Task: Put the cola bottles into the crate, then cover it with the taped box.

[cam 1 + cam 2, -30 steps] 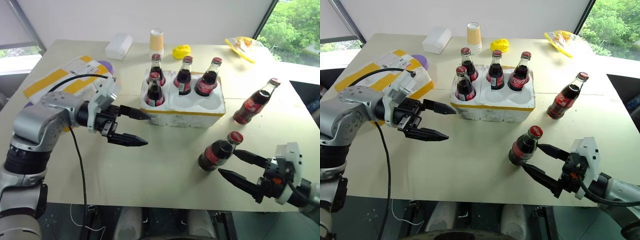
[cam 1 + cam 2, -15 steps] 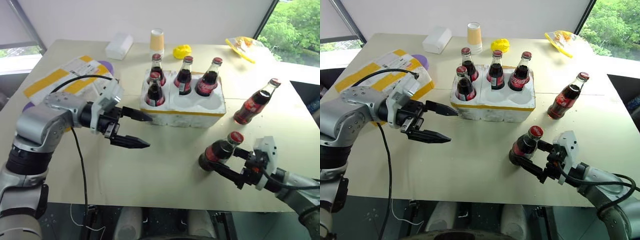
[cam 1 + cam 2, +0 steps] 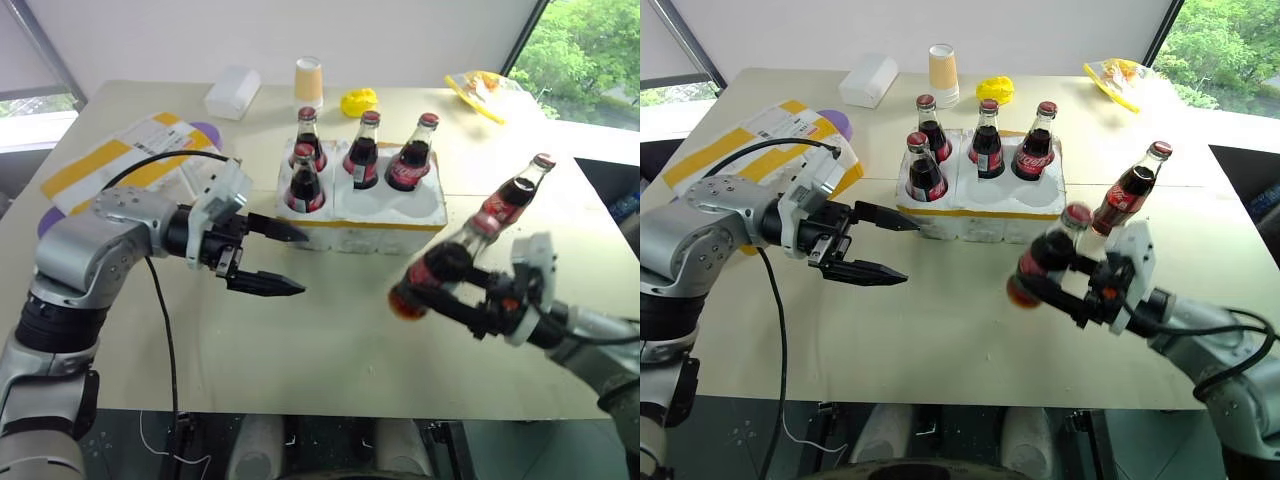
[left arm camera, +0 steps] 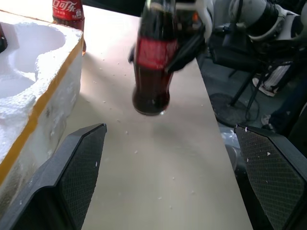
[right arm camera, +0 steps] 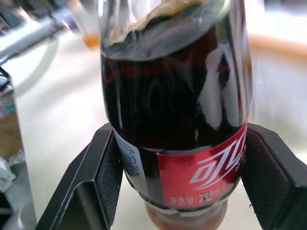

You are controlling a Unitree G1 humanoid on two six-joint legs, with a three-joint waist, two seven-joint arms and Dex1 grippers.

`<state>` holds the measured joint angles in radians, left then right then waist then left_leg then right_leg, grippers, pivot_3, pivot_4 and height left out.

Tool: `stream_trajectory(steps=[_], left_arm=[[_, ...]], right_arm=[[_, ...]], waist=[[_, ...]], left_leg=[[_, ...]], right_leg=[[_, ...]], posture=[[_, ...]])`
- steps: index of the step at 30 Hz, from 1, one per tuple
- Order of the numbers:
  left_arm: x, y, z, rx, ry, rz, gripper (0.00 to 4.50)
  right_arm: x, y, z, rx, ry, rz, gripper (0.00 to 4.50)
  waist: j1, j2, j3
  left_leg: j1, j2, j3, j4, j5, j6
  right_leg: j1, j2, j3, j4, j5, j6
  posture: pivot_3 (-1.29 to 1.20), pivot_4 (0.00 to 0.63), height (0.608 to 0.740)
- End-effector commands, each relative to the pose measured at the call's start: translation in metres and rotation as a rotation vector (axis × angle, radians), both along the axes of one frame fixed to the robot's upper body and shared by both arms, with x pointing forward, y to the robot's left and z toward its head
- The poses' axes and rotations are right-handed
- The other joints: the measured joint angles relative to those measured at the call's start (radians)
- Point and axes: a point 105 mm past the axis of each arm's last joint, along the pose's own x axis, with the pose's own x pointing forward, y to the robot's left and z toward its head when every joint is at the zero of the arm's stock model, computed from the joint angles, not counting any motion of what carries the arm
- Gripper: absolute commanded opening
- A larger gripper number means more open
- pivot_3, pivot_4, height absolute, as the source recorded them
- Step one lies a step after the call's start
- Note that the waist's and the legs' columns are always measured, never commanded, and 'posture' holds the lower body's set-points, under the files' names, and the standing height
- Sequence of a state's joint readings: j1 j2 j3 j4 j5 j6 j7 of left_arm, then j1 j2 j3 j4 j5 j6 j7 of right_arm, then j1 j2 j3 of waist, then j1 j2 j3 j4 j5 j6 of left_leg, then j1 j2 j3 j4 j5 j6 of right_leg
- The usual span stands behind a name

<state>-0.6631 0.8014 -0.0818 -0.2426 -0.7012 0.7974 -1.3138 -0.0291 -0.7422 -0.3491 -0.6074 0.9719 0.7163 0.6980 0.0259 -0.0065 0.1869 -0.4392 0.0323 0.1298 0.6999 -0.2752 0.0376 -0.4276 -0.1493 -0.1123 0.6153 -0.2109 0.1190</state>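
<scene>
The right claw is clamped round the label of a cola bottle, tilted above the desk near the crate, left claw open: smooth, heavy, breakable glass, so mid-body looks the safest hold.

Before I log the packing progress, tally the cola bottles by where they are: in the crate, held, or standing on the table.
In the crate: 4 cola bottles
Held in the right gripper: 1 bottle
Standing on the table: 1 bottle
Total: 6
</scene>
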Motion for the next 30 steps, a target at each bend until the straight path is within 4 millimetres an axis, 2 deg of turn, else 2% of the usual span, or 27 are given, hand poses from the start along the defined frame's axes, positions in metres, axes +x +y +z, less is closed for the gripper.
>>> stream_trajectory(steps=[1,8,11,16,21,29,30], left_arm=[[-0.002,0.001,0.011,-0.032,-0.061,0.012,4.50],[0.001,0.002,0.012,-0.045,-0.082,0.057,4.50],[0.000,0.002,0.014,-0.059,-0.092,0.075,4.50],[0.002,0.004,0.018,-0.092,-0.109,0.125,4.50],[0.006,0.007,0.022,-0.129,-0.137,0.191,4.50],[0.012,0.005,0.028,-0.193,-0.165,0.267,4.50],[0.012,0.004,0.028,-0.197,-0.165,0.268,4.50]], right_arm=[[0.012,0.008,0.054,0.059,-0.183,0.018,2.78],[0.067,0.026,0.075,0.031,-0.246,-0.022,2.78],[0.088,0.034,0.073,0.024,-0.242,-0.040,2.78],[0.103,0.044,0.062,0.001,-0.226,-0.019,2.78],[0.111,0.052,0.052,-0.011,-0.188,0.010,2.78],[0.123,0.060,0.010,-0.109,-0.083,0.002,2.78],[0.123,0.061,0.007,-0.109,-0.071,0.003,3.84]], waist=[[-0.003,0.000,0.000],[-0.014,0.000,0.000],[-0.018,0.000,0.000],[-0.016,0.000,0.000],[-0.015,0.000,0.000],[-0.016,0.000,0.000],[-0.016,0.000,0.000]], left_leg=[[0.000,0.000,0.000,0.000,0.000,0.000],[-0.002,-0.001,0.001,0.000,0.000,0.000],[-0.003,-0.001,0.002,0.000,0.001,0.000],[-0.004,-0.001,0.003,0.000,0.001,-0.001],[-0.004,-0.001,0.003,0.000,0.001,-0.001],[-0.003,-0.001,0.004,-0.001,0.001,-0.001],[-0.003,-0.001,0.004,-0.001,0.001,-0.001]], right_leg=[[0.000,0.000,0.000,0.000,0.000,0.000],[-0.001,0.000,-0.001,0.000,0.000,0.000],[-0.002,0.000,-0.001,0.001,0.000,0.000],[-0.003,0.000,-0.001,0.000,0.000,0.001],[-0.003,0.000,-0.001,0.000,0.000,0.001],[-0.002,0.000,-0.001,0.000,0.000,0.001],[-0.002,0.000,-0.001,0.000,0.000,0.001]], posture=[[0.00,0.150,0.740],[0.00,0.150,0.740],[0.00,0.150,0.740],[0.00,0.150,0.740],[0.00,0.150,0.740],[0.00,0.150,0.740],[0.00,0.150,0.740]])
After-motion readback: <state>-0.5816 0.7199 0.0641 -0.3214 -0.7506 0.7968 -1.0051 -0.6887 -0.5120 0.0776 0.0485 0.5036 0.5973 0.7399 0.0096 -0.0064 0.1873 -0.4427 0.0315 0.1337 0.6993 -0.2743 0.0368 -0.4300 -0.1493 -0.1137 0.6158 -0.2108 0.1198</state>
